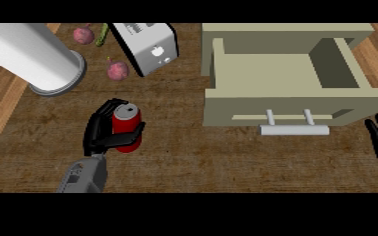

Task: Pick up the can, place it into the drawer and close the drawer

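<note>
On the brown counter (pixel 221 155), left of centre, the red can (pixel 127 128) stands upright with its silver top showing. The left hand (pixel 103 130) is wrapped round it, fingers curled round the can's left and far side, thumb across its front. The can looks to be at or just above the counter; lift-off cannot be confirmed.

The drawer (pixel 284 107) stands open to the right, well apart from the can, with its pale interior showing nothing and its bar handle (pixel 294 129) facing the near edge. Of the right hand (pixel 371 137) only a dark sliver shows at the right edge; its fingers cannot be judged.

Assessment: the step in hand is the pick-up. To do it well, the can should rise straight and stay upright, high enough to clear the drawer's front wall, before travelling right. Release should come over the middle of the compartment, away from the walls.

Behind stand a white cylinder (pixel 40 57), a toaster (pixel 148 47) and two reddish vegetables (pixel 117 71).

Markings: no legible writing on the can. The toaster's end carries small marks, unreadable.
</note>
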`<action>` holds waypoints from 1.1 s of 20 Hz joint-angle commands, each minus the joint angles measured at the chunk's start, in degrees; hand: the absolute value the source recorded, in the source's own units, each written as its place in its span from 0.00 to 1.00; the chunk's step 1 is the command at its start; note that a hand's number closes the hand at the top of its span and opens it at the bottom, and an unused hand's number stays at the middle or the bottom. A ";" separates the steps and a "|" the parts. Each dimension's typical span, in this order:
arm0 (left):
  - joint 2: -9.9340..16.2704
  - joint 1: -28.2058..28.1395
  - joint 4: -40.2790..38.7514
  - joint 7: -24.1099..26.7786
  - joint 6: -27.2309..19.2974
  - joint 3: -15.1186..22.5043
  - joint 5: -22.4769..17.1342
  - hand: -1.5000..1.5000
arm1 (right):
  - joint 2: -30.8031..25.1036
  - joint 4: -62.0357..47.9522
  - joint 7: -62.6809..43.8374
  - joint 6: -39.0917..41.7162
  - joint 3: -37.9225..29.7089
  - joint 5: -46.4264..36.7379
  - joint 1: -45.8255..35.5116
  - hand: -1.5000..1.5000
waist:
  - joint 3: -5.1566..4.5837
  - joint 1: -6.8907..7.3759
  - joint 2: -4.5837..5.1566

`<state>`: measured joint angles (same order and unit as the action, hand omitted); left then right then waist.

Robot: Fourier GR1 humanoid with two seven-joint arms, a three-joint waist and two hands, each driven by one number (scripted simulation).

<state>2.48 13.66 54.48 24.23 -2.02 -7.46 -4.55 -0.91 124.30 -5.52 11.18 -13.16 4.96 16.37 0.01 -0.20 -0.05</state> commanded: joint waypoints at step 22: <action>0.02 7.49 25.83 -21.85 -5.67 8.14 2.61 1.00 | -1.21 3.30 -0.78 1.97 -3.44 4.56 3.40 0.00 | 0.03 -0.01 -0.16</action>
<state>3.41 18.97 73.55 8.71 -4.98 -2.18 -3.95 -1.41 126.53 -5.19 12.07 -15.01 7.35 18.66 0.02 -0.24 -0.10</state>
